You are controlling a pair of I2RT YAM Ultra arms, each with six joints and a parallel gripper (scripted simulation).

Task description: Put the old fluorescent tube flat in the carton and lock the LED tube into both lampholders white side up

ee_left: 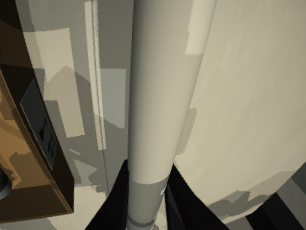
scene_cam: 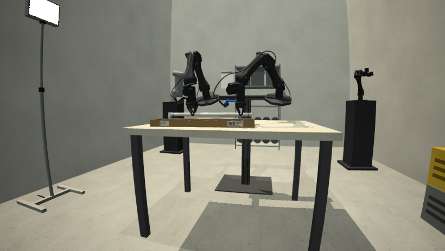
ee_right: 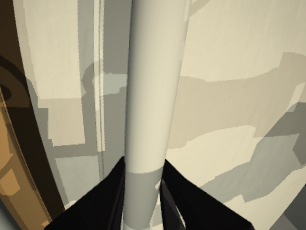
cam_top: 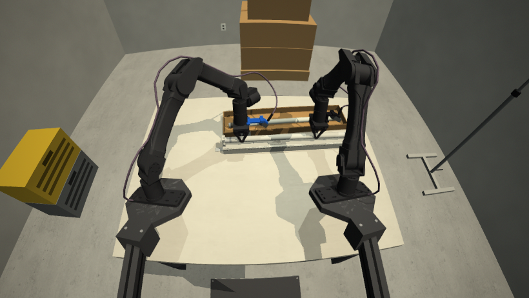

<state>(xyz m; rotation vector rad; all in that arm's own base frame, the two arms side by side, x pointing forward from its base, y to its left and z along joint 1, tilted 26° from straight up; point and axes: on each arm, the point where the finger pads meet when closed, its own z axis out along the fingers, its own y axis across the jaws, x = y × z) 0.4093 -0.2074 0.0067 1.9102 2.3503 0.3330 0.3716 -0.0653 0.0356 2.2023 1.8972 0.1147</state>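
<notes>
The white LED tube (cam_top: 275,137) (scene_cam: 214,114) (ee_left: 160,100) (ee_right: 152,100) lies level along the light fixture (cam_top: 259,149) at lampholder height; whether its end pins sit in the lampholders is too small to tell. My left gripper (cam_top: 241,139) (scene_cam: 240,114) (ee_left: 147,165) is shut on it near its left end in the top view. My right gripper (cam_top: 317,136) (scene_cam: 192,114) (ee_right: 142,163) is shut on it towards the other end. Another tube, the old fluorescent one (cam_top: 282,121), lies lengthwise inside the open carton (cam_top: 259,131) (scene_cam: 199,123), partly hidden by the arms.
The carton stands flat on the bench (cam_top: 229,207) (scene_cam: 280,131), close behind the fixture in the top view and parallel to it. Both wrists hang over the carton, and its near wall is close behind the fingers. The arm bases stand at the bench's front.
</notes>
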